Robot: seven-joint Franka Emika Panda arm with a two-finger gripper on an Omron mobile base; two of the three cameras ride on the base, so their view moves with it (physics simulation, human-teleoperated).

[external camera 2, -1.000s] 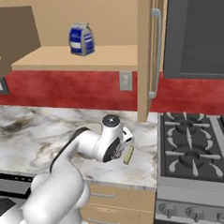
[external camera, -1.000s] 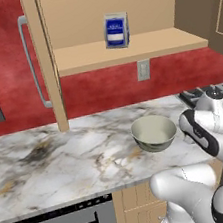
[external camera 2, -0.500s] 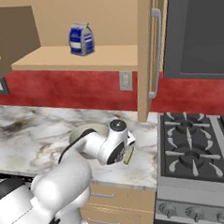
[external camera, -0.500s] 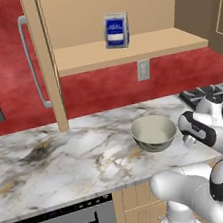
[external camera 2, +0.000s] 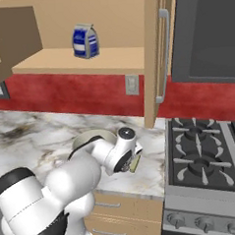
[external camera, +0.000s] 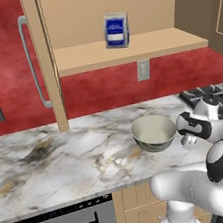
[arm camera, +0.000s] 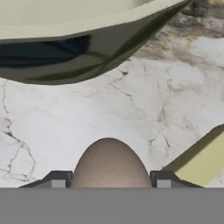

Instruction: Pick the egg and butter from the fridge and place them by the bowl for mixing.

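A pale grey-green bowl (external camera: 153,132) sits on a marbled white counter (external camera: 65,161) and serves as the landmark here. Just beside the bowl, on the stove (external camera 2: 205,158) side, the robot's gripper (arm camera: 108,183) is lowered toward the counter. Seen from the hand camera, its two dark fingertips (arm camera: 56,180) sit either side of a brownish-tan egg (arm camera: 109,164), pinching it between them, with the bowl's glossy outer wall (arm camera: 87,48) close ahead. The butter (arm camera: 203,159), a pale yellow stick, lies on the counter near the bowl and just beside the egg; from the right base camera its end (external camera 2: 135,163) shows under the robot's wrist. On an open wooden shelf (external camera: 124,51) above and behind the bowl stands a small blue and white carton (external camera: 116,31); its label has markings, but they are too small to read. A wall outlet (external camera: 143,70) is set in the red backsplash below that shelf.
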